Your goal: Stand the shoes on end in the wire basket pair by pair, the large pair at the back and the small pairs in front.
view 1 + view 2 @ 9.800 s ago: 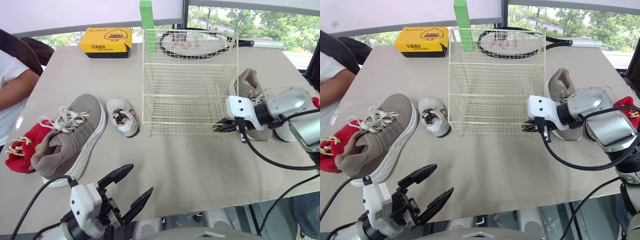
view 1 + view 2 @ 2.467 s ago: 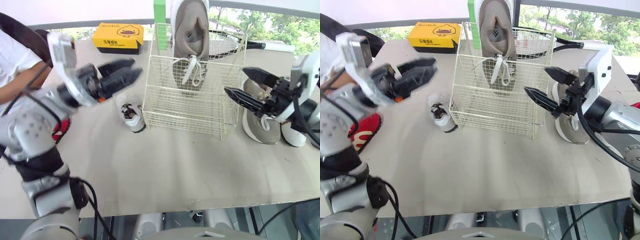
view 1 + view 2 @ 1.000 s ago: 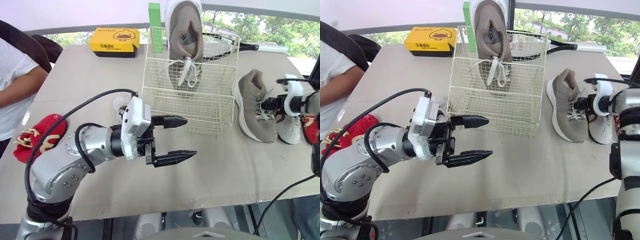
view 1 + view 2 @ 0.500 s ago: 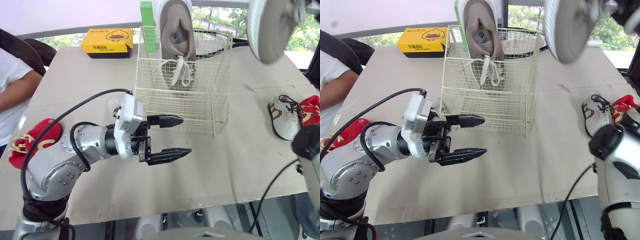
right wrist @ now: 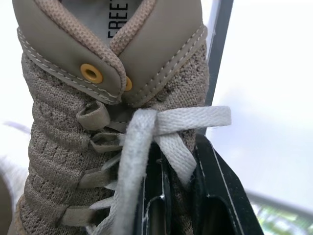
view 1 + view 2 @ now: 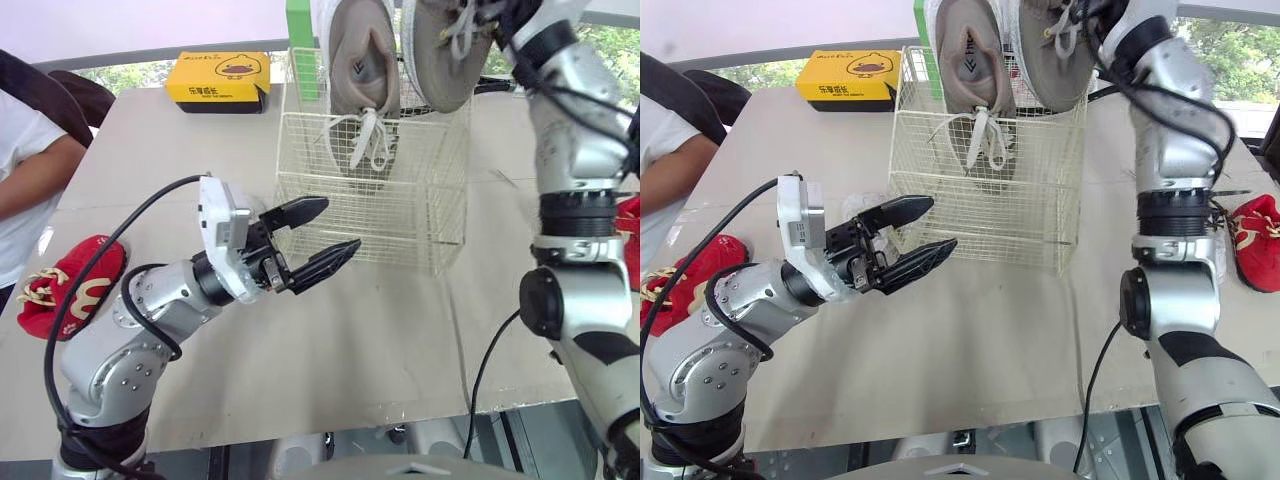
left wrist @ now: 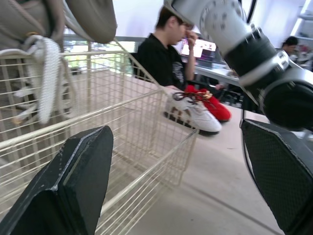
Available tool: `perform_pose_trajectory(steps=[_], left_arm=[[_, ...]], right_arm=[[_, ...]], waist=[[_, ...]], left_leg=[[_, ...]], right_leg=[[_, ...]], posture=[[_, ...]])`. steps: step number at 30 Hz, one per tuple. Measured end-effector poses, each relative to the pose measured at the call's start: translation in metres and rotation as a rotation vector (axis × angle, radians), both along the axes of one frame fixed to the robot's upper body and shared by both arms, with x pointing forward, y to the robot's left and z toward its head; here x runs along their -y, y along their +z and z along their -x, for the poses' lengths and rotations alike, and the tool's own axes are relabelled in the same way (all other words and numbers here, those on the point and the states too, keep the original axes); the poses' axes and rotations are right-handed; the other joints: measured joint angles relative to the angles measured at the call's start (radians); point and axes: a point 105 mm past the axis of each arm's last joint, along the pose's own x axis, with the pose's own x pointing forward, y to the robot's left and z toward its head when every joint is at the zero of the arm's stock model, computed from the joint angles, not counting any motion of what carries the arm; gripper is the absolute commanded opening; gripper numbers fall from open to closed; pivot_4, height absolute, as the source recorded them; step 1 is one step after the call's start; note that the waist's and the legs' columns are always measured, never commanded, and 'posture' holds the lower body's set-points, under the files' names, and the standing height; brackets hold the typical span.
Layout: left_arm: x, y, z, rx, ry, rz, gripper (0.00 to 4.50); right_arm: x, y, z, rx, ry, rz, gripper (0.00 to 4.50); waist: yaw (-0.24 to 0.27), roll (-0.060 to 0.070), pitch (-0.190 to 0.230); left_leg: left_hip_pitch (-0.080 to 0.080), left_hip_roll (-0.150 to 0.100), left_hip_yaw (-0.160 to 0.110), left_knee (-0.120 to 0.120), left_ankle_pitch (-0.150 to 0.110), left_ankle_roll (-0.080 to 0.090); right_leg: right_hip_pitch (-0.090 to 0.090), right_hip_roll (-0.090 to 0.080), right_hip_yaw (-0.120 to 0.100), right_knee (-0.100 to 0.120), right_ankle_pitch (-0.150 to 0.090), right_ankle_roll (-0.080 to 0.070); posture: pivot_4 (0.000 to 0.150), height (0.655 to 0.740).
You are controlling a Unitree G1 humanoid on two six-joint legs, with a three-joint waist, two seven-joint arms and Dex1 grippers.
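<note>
Now: well to the left of the wire basket point(image 6: 370, 215) lies one red shoe point(image 6: 70, 290). Just in front of the basket's left corner the left gripper point(image 6: 340, 224) hovers, fingers spread wide and empty. Inside the basket, at the back, the first large grey shoe point(image 6: 365, 70) stands on end, heel up and laces dangling. Just to its right the second large grey shoe point(image 6: 440, 55) hangs over the basket's back right part, with the right gripper point(image 5: 178, 166) pinched tight on its laces. Its long axis runs near upright, roughly parallel to its partner. Its lower end sits about level with the rim; we cannot tell whether it is inside the wire. We judge a straight descent by the right arm should seat it. To the right of the basket lies another red shoe point(image 6: 1255, 240).
</note>
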Motion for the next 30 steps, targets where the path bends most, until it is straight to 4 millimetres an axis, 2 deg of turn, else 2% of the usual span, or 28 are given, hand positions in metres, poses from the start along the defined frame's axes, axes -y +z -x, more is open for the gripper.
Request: perform_pose_trajectory(steps=[2,4,9,15,17,20,26,27,28,30], left_arm=[[-0.001,0.0,0.0,0.003,0.006,0.001,4.5],[-0.002,-0.002,0.0,0.002,0.011,0.0,4.5],[-0.002,-0.001,-0.001,0.018,0.018,-0.005,4.5],[-0.002,-0.001,-0.002,0.028,0.008,-0.006,4.5],[-0.002,-0.002,-0.004,0.034,0.015,-0.007,4.5],[0.0,-0.003,-0.004,0.029,0.001,-0.005,4.5],[0.0,-0.007,-0.003,0.015,-0.002,-0.007,4.5],[-0.003,-0.01,-0.003,0.004,0.009,-0.01,4.5],[-0.004,-0.012,-0.003,-0.003,0.019,-0.012,4.5],[-0.009,-0.015,-0.004,-0.013,0.05,-0.01,4.5]], right_arm=[[-0.004,-0.005,0.001,0.023,-0.015,0.012,0.09],[-0.01,-0.01,0.002,0.015,0.009,-0.048,0.09],[-0.018,-0.031,0.001,-0.06,0.027,-0.065,0.09],[-0.018,-0.056,0.008,-0.117,0.012,-0.096,0.09],[-0.017,-0.073,0.009,-0.161,0.0,-0.111,0.09],[-0.021,-0.087,0.01,-0.223,0.012,-0.15,0.09],[-0.022,-0.1,0.014,-0.29,0.042,-0.169,0.09],[-0.022,-0.105,0.016,-0.308,0.054,-0.166,0.78],[-0.021,-0.109,0.018,-0.32,0.066,-0.162,1.0],[-0.02,-0.119,0.025,-0.351,0.107,-0.152,1.99]], waist=[[0.0,-0.001,-0.001],[-0.001,-0.002,-0.001],[-0.004,-0.002,-0.001],[-0.004,-0.003,-0.002],[-0.004,-0.003,-0.003],[-0.004,-0.004,-0.003],[-0.009,-0.004,-0.003],[-0.009,-0.004,-0.004],[-0.009,-0.006,-0.005],[-0.011,-0.008,-0.007]], left_leg=[[0.001,0.0,0.0,0.0,0.0,0.0],[0.002,0.001,0.0,0.0,-0.001,0.002],[0.004,0.0,0.0,0.001,0.0,0.0],[0.005,0.0,-0.001,0.0,0.0,0.0],[0.004,0.0,-0.002,0.0,0.0,0.0],[0.004,0.0,-0.001,0.0,0.0,0.0],[0.005,0.001,-0.002,-0.001,0.0,0.0],[0.005,0.001,-0.002,-0.002,0.0,0.0],[0.005,0.001,-0.002,-0.003,0.0,0.0],[0.006,0.002,-0.002,-0.003,0.0,0.0]], right_leg=[[0.001,-0.001,0.0,0.0,0.0,0.0],[0.003,-0.001,0.0,-0.001,0.0,-0.001],[0.003,-0.001,0.001,0.001,-0.002,-0.004],[0.002,0.001,-0.001,0.004,-0.002,-0.004],[0.002,0.001,-0.001,0.004,-0.002,-0.004],[0.002,0.0,0.0,0.003,-0.002,-0.004],[0.002,0.001,-0.001,0.003,-0.002,-0.004],[0.002,0.001,-0.001,0.002,-0.002,-0.004],[0.002,0.001,-0.001,0.002,-0.002,-0.004],[0.002,0.002,-0.001,0.002,-0.002,-0.004]], posture=[[0.15,0.74],[0.15,0.74],[0.15,0.74],[0.15,0.74],[0.15,0.74],[0.15,0.74],[0.15,0.74],[0.15,0.74],[0.15,0.74],[0.15,0.74]])
